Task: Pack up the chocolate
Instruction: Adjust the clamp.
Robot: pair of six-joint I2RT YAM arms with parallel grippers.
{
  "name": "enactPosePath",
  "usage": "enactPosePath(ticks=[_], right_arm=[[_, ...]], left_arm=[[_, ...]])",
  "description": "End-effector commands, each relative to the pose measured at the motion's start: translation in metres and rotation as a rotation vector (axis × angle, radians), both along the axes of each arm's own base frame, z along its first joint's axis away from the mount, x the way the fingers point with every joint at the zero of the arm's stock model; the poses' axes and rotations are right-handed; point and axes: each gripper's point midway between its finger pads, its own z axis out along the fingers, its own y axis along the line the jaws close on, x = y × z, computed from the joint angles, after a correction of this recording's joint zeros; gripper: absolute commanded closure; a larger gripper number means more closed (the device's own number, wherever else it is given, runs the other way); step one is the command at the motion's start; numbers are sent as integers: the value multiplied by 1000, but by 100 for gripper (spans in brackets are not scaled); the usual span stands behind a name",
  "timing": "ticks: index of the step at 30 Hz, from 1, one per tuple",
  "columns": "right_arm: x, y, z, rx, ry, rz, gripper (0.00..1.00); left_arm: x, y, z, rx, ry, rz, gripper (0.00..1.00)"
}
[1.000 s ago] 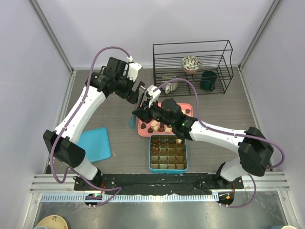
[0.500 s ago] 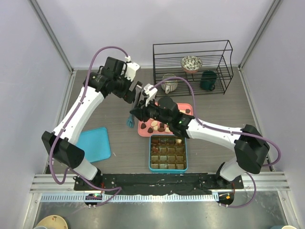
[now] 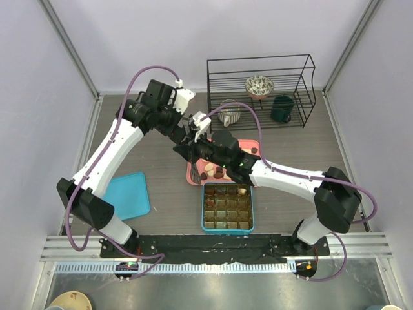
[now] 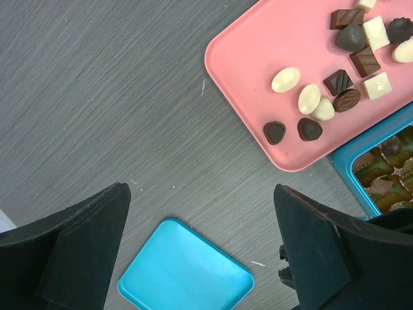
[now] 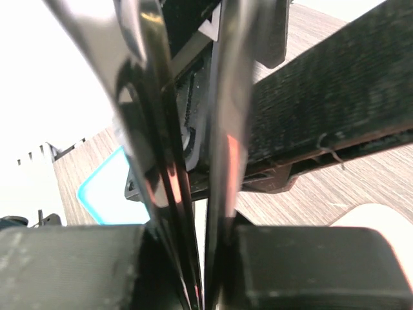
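From where I stand, the right claw (image 5: 200,261) is pinched shut on a pair of shiny metal tongs (image 5: 227,129), their two blades rising close together out of its black fingers. The left claw (image 4: 199,190) hangs above the grey table (image 4: 97,97) with its fingers spread wide and nothing between them. The chocolate (image 4: 310,98) lies loose on the pink tray (image 4: 258,45), dark, brown and cream pieces scattered toward one end, and the blue box (image 3: 204,208) with its little compartments sits touching the tray's near edge. A flat blue lid (image 4: 187,271) lies well apart on the table (I take it for the box's). The two arms are crowded together over the tray's far corner, so I'd say the job now is to get the tongs down cleanly. It looks best to swing clear of the left claw, pick a piece that sits apart, such as the two dark ones by the tray's corner, straddle it, squeeze softly and lift straight. I can read no brand, label or writing anywhere.
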Motion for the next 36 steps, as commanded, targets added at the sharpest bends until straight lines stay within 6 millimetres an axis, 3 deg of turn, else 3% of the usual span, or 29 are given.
enactPosePath(ticks=[1, 4, 7, 8, 9, 10, 11, 12, 13, 15, 17, 18, 19, 20, 22, 23, 25, 26, 30, 36], right_arm=[[14, 5, 24, 51, -42, -36, 90], [11, 0, 25, 36, -54, -38, 90], [10, -6, 24, 10, -65, -44, 92], [7, -10, 27, 7, -72, -44, 93], [6, -13, 25, -4, -79, -44, 93], [8, -18, 24, -12, -86, -65, 93], [5, -22, 35, 10, -104, -70, 93], [4, -28, 30, -3, -115, -78, 94], [9, -36, 35, 8, -129, -132, 94], [10, -48, 50, 64, -166, -179, 94], [20, -63, 72, 152, -197, -269, 96], [22, -70, 78, 197, -199, -298, 97], [24, -75, 88, 276, -169, -323, 98], [31, -86, 109, 379, -180, -378, 99], [34, -93, 123, 517, -137, -415, 99], [33, -98, 142, 611, -169, -414, 99], [33, -96, 153, 691, -180, -400, 99], [29, -98, 168, 756, -203, -380, 99], [26, -106, 188, 880, -209, -353, 99], [10, -120, 196, 1024, -155, -269, 99]], left_arm=[[-43, -28, 10, -65, 46, -152, 0], [-25, -11, 16, 2, -36, -55, 0], [10, 31, 29, 56, -122, 151, 0], [27, 61, 42, 40, -153, 287, 0], [36, 79, 39, 47, -133, 360, 0], [47, 114, 43, 20, -122, 467, 0], [53, 127, 54, -39, -130, 528, 0], [54, 128, 55, -110, -101, 517, 0], [54, 143, 57, -159, -81, 543, 0], [46, 133, 55, -256, -34, 479, 0], [17, 91, 68, -422, 27, 251, 0], [0, 77, 59, -451, 76, 141, 0], [-27, 46, 71, -548, 122, -28, 0], [-46, 36, 65, -550, 175, -82, 0], [-77, 10, 53, -507, 204, -230, 0], [-86, 4, 49, -493, 210, -270, 0], [-108, -12, 39, -489, 244, -364, 0], [-117, -17, 43, -514, 247, -405, 0], [-133, -25, 53, -567, 252, -496, 0], [-125, -23, 51, -529, 186, -525, 0]])
